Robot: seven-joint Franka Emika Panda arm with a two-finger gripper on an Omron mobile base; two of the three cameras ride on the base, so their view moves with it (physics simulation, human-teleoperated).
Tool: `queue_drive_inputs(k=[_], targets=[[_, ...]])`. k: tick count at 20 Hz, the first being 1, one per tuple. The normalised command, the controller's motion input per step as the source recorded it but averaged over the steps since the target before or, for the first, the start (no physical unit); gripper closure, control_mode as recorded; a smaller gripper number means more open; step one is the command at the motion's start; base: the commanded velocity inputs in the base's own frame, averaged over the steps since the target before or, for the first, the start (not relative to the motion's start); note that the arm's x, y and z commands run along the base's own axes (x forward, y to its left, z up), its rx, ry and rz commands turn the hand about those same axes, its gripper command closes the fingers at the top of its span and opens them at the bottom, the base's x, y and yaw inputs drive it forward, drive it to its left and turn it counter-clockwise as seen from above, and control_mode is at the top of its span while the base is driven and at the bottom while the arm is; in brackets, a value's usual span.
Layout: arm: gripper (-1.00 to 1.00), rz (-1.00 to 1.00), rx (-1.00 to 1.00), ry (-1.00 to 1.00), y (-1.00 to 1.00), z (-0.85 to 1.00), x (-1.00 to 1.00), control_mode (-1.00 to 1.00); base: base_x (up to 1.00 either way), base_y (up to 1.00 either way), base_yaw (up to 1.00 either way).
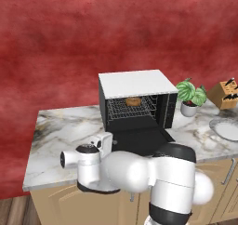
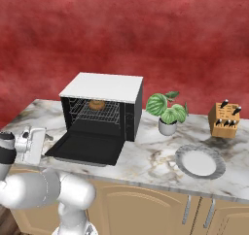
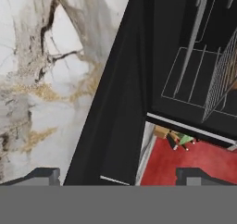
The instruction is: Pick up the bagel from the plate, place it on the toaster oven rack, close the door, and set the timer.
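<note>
On a marble counter before a red wall, the bagel lies on the toaster oven's rack while the empty, wide-open gripper hovers by the lowered door's left edge, handle bar running crosswise.

I'm seeing the arm blocking the front edge of the door. The plate is running off the frame edge. I'm not making out the oven's timer.
</note>
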Motion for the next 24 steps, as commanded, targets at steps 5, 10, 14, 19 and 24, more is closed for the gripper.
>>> queue_drive_inputs(k=[5,10,14,19,24], targets=[[-1.00,-0.16,-0.01,0.00,-0.34,0.06,0.00,-1.00,0.00,0.00,0.00],[-1.00,-0.09,-0.02,-0.05,-0.30,0.25,0.00,-1.00,0.00,0.00,0.00],[-1.00,0.07,-0.04,-0.28,-0.16,0.49,0.00,-1.00,0.00,0.00,0.00],[-1.00,0.29,-0.08,-0.36,-0.13,0.43,0.08,-1.00,0.00,0.00,0.00],[-1.00,0.36,-0.13,-0.27,-0.12,0.26,0.38,-1.00,0.00,0.00,0.00]])
